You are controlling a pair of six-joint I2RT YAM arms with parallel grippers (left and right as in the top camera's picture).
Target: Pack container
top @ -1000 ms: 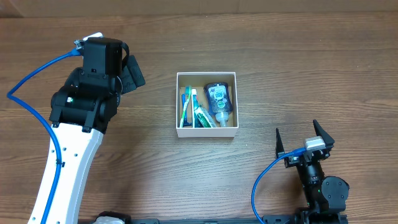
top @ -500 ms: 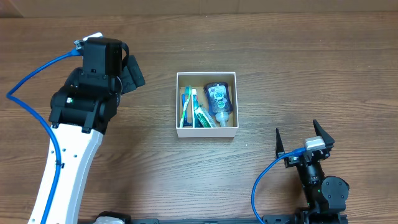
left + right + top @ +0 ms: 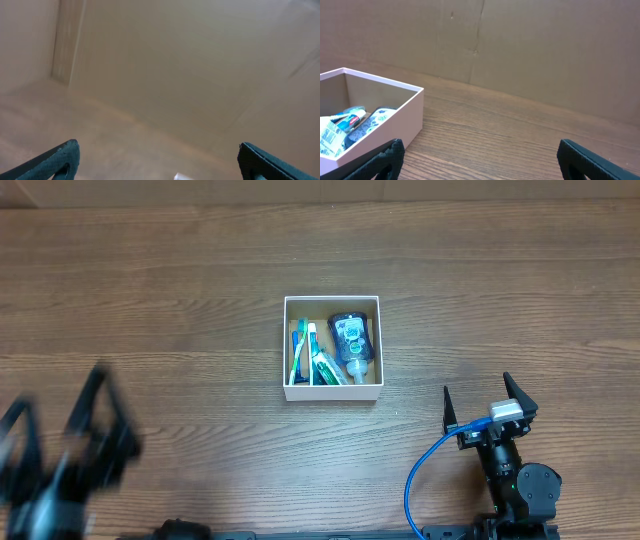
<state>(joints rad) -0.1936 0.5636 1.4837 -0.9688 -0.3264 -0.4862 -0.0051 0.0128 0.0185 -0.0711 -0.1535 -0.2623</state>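
Overhead view: the left end effector (image 3: 60, 430) is a blur low on the left, spread wide apart. The container (image 3: 330, 392) sits in the middle of the surface (image 3: 200, 280), filled. The right end effector (image 3: 477, 387) is apart too. The container looks light and bendy; pinch one wall gently.

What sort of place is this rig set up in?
Most likely a robot test bench rather than a home. There is a bare wood-grain table, a plain brown cardboard backdrop closing it off, and a blue-cabled black robot arm near the small square white cardboard box of toiletries.
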